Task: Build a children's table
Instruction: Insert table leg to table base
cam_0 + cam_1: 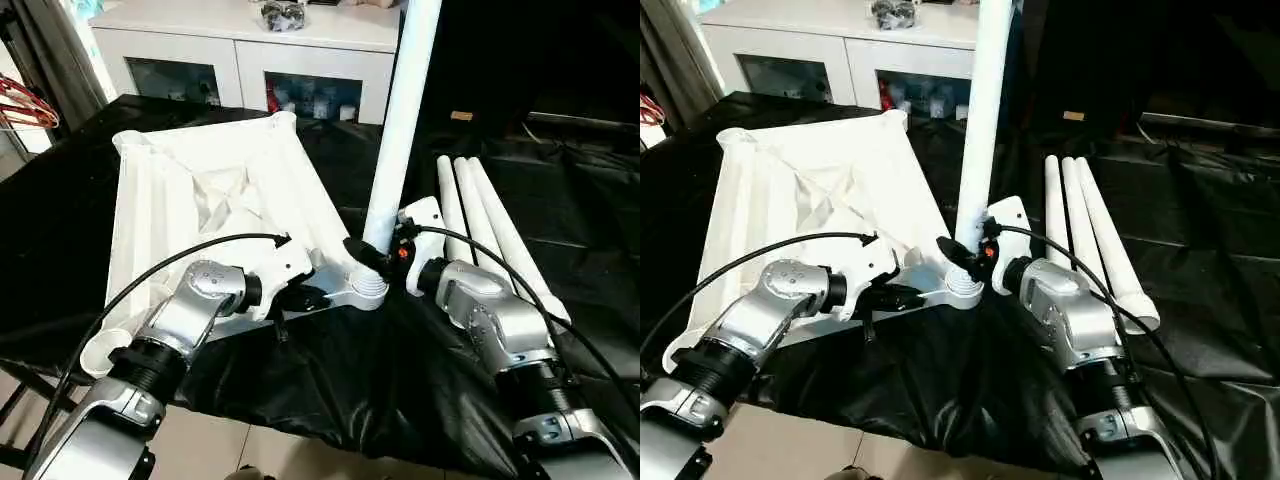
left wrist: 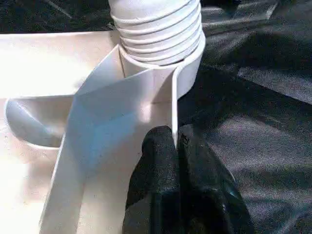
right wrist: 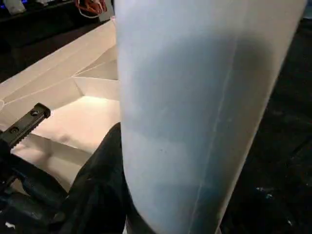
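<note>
Leg (image 1: 400, 130) upright within right end effector (image 1: 372, 252) fingers.

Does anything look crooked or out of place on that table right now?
The upright leg in the tabletop's near corner socket leans slightly, not square to the upturned top. Otherwise nothing stands out; three legs lie neatly alongside.

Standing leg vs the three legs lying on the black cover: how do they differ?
The standing leg is upright, its ribbed end seated in the tabletop's near corner socket; the three loose legs lie flat, side by side, on the black cover. The right gripper holds the standing leg; nothing touches the loose legs. All are white tubes.
</note>
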You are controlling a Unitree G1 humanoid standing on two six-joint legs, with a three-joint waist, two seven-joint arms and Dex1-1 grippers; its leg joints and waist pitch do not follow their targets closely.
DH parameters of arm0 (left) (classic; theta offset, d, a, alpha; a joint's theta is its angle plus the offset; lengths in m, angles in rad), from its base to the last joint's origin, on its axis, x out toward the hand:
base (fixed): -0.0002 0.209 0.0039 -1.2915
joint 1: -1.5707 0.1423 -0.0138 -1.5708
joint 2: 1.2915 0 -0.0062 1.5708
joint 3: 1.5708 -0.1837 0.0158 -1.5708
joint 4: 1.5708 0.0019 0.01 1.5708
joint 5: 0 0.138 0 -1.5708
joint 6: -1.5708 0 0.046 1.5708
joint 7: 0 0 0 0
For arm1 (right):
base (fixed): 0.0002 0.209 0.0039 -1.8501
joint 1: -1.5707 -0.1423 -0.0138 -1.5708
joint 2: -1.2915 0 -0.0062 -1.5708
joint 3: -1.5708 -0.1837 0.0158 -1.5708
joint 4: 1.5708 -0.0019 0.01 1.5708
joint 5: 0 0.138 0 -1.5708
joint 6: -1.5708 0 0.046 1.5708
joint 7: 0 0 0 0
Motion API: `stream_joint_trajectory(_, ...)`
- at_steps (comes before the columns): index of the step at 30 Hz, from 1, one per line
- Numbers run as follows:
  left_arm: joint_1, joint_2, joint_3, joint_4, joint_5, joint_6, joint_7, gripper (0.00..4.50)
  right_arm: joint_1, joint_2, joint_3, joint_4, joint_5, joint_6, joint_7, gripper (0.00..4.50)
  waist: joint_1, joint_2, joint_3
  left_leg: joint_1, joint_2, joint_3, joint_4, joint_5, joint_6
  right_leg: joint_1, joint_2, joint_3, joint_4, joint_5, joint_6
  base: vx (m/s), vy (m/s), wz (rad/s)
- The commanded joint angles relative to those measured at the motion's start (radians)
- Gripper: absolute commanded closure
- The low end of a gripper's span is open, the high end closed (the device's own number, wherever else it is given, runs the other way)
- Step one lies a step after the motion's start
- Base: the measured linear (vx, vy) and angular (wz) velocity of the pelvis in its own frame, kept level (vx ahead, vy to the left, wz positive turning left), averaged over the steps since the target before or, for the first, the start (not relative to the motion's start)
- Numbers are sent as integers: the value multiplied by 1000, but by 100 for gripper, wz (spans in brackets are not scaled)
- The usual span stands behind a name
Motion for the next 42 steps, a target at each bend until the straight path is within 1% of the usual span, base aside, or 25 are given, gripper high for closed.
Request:
stream_joint_trajectory(1, -19, -20, 34, 7, -13, -5, 29, 450, 26, 3, -5, 46, -10, 9, -4, 260, -1, -1, -58, 24, 68, -32, -86, -242, -18, 33, -112, 51, -99, -352, -181, 0, 0, 0)
stream_joint_trajectory(4, -25, -24, 43, 19, -10, -8, 37, 450, 55, 3, -27, 44, 6, -4, 2, 260, 1, 2, -58, 27, 69, -31, -87, -251, -17, 29, -112, 52, -101, -347, -180, 0, 0, 0)
stream_joint_trajectory(5, -26, -25, 46, 22, -10, -8, 40, 450, 68, 2, -36, 40, 11, -8, -1, 260, 1, 1, -58, 23, 69, -32, -88, -249, -17, 33, -114, 52, -100, -345, -181, 0, 0, 0)
stream_joint_trajectory(7, -30, -27, 50, 28, -11, -7, 46, 450, 85, 3, -51, 38, 18, -14, -8, 260, 2, 3, -58, 23, 69, -33, -89, -246, -14, 33, -112, 51, -100, -341, -181, 0, 0, 0)
stream_joint_trajectory(9, -34, -29, 52, 33, -11, -8, 51, 450, 105, 9, -76, 35, 36, -26, -13, 260, 5, 5, -58, 26, 70, -32, -89, -256, -13, 29, -113, 52, -102, -346, -179, 0, 0, 0)
stream_joint_trajectory(10, -39, -31, 53, 41, -10, -10, 54, 450, 123, 17, -100, 29, 55, -35, -17, 260, 7, 10, -58, 27, 70, -33, -90, -266, -14, 29, -114, 52, -103, -357, -179, 0, 0, 0)
stream_joint_trajectory(12, -45, -33, 54, 48, -9, -13, 56, 450, 138, 24, -118, 23, 71, -47, -21, 260, 10, 7, -59, 25, 71, -34, -92, -263, -13, 31, -114, 51, -104, -357, -176, 0, 0, 0)
stream_joint_trajectory(13, -47, -35, 55, 52, -8, -14, 57, 450, 147, 28, -126, 19, 76, -55, -21, 260, 12, 11, -58, 25, 72, -35, -93, -270, -15, 30, -115, 51, -104, -362, -175, 0, 0, 0)
stream_joint_trajectory(15, -50, -37, 57, 56, -7, -16, 58, 450, 158, 32, -133, 14, 82, -63, -21, 261, 12, 8, -58, 25, 71, -36, -94, -274, -16, 30, -115, 50, -104, -372, -173, 0, 0, 0)
stream_joint_trajectory(16, -53, -38, 59, 60, -6, -18, 60, 450, 167, 35, -137, 7, 86, -69, -20, 261, 14, 14, -58, 27, 71, -35, -93, -280, -16, 26, -115, 52, -106, -381, -170, 0, 0, 0)
stream_joint_trajectory(18, -62, -42, 63, 75, 0, -26, 67, 450, 195, 40, -140, -14, 88, -88, -20, 261, 19, 12, -58, 28, 72, -34, -94, -283, -14, 25, -116, 53, -110, -388, -162, 0, 0, 0)
stream_joint_trajectory(19, -64, -43, 64, 78, 1, -28, 68, 450, 201, 40, -139, -17, 85, -92, -21, 261, 18, 10, -58, 25, 71, -35, -96, -275, -11, 29, -116, 52, -108, -382, -163, 0, 0, 0)
stream_joint_trajectory(22, -71, -44, 63, 89, 4, -33, 67, 450, 223, 24, -101, -41, 40, -104, -31, 261, 17, 17, -56, 24, 71, -37, -98, -289, -13, 26, -117, 51, -111, -422, -152, 0, 0, 0)
stream_joint_trajectory(23, -75, -44, 60, 95, 8, -41, 64, 450, 225, 14, -72, -59, 12, -108, -33, 261, 16, 16, -56, 25, 71, -37, -98, -295, -14, 25, -117, 51, -114, -432, -149, 0, 0, 0)
stream_joint_trajectory(24, -75, -44, 60, 95, 8, -41, 64, 450, 225, 14, -71, -60, 10, -108, -33, 261, 16, 15, -55, 24, 71, -37, -99, -298, -16, 25, -117, 51, -115, -446, -141, 0, 0, 0)
stream_joint_trajectory(28, -73, -39, 47, 88, 19, -55, 51, 450, 192, -16, 12, -75, -60, -93, -20, 261, 13, 16, -54, 25, 71, -39, -100, -307, -17, 22, -116, 51, -118, -484, -127, 0, 0, 0)
stream_joint_trajectory(30, -72, -35, 42, 85, 24, -61, 45, 450, 180, -21, 29, -75, -73, -87, -13, 261, 11, 16, -53, 24, 71, -40, -100, -311, -18, 22, -118, 52, -120, -495, -124, 0, 0, 0)
stream_joint_trajectory(31, -69, -32, 41, 83, 25, -62, 42, 450, 165, -26, 45, -68, -81, -81, 1, 261, 10, 13, -53, 24, 70, -41, -100, -316, -16, 21, -119, 52, -121, -509, -120, 0, 0, 0)
stream_joint_trajectory(32, -68, -31, 41, 83, 25, -64, 41, 450, 159, -29, 52, -67, -84, -79, 6, 261, 9, 14, -53, 23, 71, -41, -101, -316, -15, 21, -118, 52, -121, -508, -117, 0, 0, 0)
stream_joint_trajectory(36, -62, -24, 41, 75, 27, -64, 39, 450, 125, -46, 86, -40, -100, -58, 49, 261, 2, 5, -52, 21, 71, -41, -102, -319, -12, 22, -117, 50, -120, -508, -121, 0, 0, 0)
stream_joint_trajectory(38, -59, -21, 41, 70, 28, -63, 36, 450, 117, -54, 98, -29, -106, -53, 68, 261, 1, 9, -52, 27, 72, -39, -101, -320, -10, 18, -118, 51, -123, -506, -123, 0, 0, 0)
stream_joint_trajectory(39, -54, -16, 38, 65, 29, -64, 29, 450, 105, -64, 113, -10, -115, -58, 94, 261, 0, 6, -54, 27, 72, -38, -102, -308, -8, 20, -118, 51, -123, -483, -128, 0, 0, 0)
stream_joint_trajectory(40, -52, -13, 37, 61, 30, -64, 25, 450, 100, -68, 118, 1, -118, -61, 106, 261, -2, 3, -54, 22, 72, -39, -103, -294, -5, 25, -118, 50, -119, -457, -137, 0, 0, 0)
stream_joint_trajectory(41, -50, -10, 35, 57, 31, -65, 21, 450, 94, -71, 121, 14, -119, -64, 119, 261, -2, 5, -54, 23, 74, -37, -103, -288, -3, 23, -117, 51, -119, -438, -142, 0, 0, 0)
stream_joint_trajectory(42, -47, -7, 33, 50, 30, -64, 16, 450, 88, -73, 121, 28, -117, -65, 135, 261, -4, 1, -54, 24, 74, -36, -102, -289, -2, 22, -118, 51, -119, -430, -146, 0, 0, 0)
